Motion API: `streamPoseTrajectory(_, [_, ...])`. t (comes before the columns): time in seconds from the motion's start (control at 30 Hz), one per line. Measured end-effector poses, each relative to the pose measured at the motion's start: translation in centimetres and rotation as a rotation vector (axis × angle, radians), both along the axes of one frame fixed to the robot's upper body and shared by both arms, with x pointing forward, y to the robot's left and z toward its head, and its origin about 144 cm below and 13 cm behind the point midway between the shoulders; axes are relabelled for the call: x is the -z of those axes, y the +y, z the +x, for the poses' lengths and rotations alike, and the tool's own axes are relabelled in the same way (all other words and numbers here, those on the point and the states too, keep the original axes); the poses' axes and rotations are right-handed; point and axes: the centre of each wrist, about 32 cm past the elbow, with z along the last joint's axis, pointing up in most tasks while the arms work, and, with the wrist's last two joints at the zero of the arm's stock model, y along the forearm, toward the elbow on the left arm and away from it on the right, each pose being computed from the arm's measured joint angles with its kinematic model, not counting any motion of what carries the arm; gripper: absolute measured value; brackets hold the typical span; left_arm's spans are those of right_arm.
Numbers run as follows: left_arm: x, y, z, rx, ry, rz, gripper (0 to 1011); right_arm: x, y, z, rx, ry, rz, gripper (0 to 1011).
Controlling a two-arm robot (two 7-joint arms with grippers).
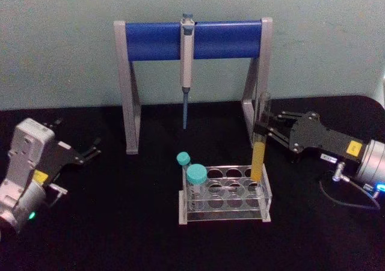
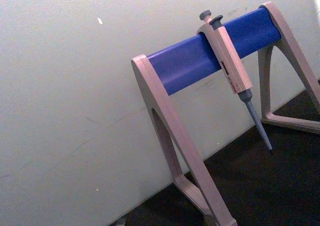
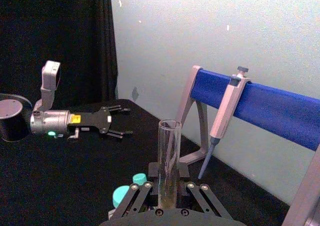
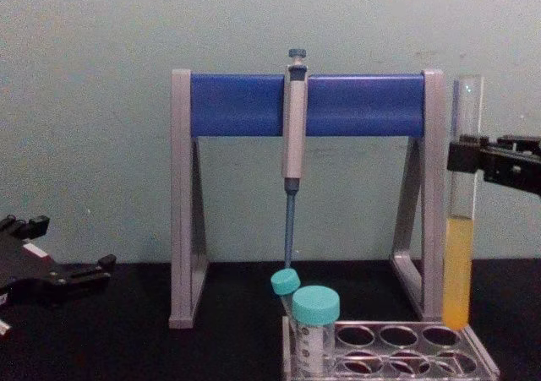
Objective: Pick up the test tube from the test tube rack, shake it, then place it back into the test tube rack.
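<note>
Pincer on my right [image 1: 263, 128] clamps the one test tube [image 1: 258, 157] upright at the test tube rack's [image 1: 224, 216] corner hole; two capped tubes [image 1: 196, 176] stand there; left pincer [image 1: 91, 149] rests open.

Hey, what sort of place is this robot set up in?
Probably a laboratory bench setup: a pipette hangs on a blue-barred stand, teal-capped tubes sit in the test tube rack, and the right hand grips the test tube of yellow liquid. The left hand sits open at left.
</note>
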Motion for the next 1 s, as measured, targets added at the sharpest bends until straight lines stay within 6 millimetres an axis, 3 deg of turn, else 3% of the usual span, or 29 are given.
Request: streamPoseTrajectory(1.0, [0.0,0.0,0.0,0.000,0.000,0.000,1001,2.5,-0.1,0.5,0.017,0.071,-0.016,228])
